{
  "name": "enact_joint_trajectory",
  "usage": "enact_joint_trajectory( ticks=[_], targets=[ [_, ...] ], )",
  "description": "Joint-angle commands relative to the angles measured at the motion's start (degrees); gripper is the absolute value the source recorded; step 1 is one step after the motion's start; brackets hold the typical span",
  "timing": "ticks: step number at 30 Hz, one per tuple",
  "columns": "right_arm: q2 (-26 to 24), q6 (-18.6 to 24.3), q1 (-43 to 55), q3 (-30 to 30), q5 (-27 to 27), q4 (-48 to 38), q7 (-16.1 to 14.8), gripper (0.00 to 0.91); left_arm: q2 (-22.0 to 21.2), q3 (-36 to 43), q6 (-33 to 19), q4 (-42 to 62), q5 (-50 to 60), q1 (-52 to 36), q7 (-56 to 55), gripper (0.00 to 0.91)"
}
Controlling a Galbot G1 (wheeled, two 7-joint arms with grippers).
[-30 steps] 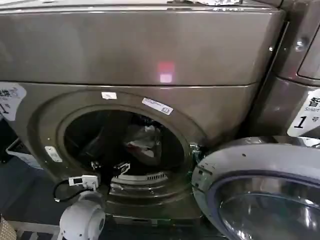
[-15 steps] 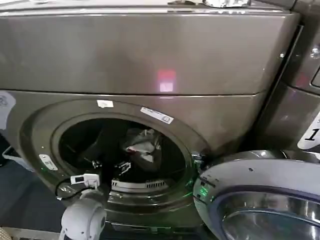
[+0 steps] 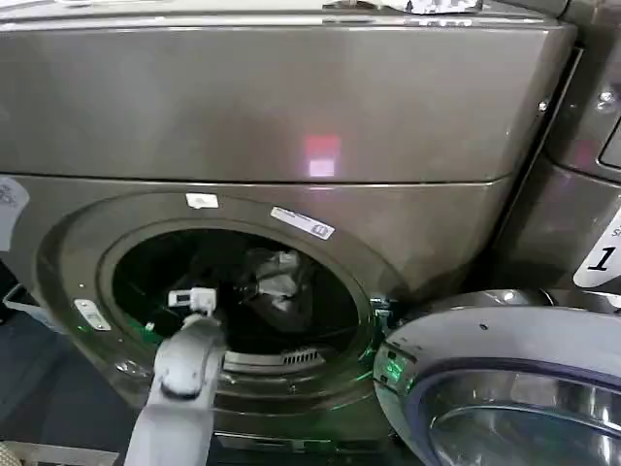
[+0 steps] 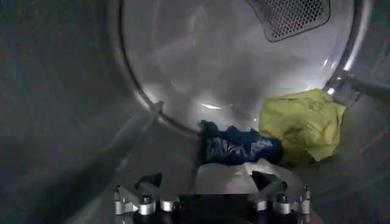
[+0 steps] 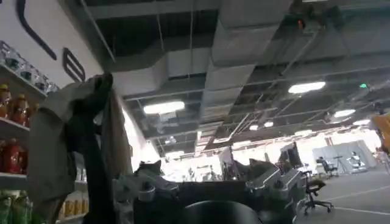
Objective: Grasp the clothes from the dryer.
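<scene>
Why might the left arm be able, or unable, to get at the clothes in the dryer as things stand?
Probably able. The dryer door is swung open, and the left gripper is already inside the drum, open, facing the clothes on the drum floor with nothing between them.
</scene>
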Motion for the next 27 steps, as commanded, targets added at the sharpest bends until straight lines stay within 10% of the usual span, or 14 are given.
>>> enact_joint_trajectory(
  ticks=[1, 9, 27],
  targets=[
    [0.06, 0.39, -0.12, 0.21, 0.00, -0.61, -0.14, 0.907, 1.05, 0.08, -4.64, 7.11, 33.85, -6.39, 22.26, 0.907],
    [0.44, 0.66, 0.16, -0.14, -0.30, -0.32, -0.21, 0.907, 3.09, -1.69, -22.04, 2.32, 50.52, -4.36, 43.50, 0.907],
    [1.07, 0.77, 0.89, -1.74, -0.86, 1.12, -0.31, 0.907, 3.78, -4.20, -30.85, 0.97, 58.01, -5.21, 67.38, 0.907]
  ],
)
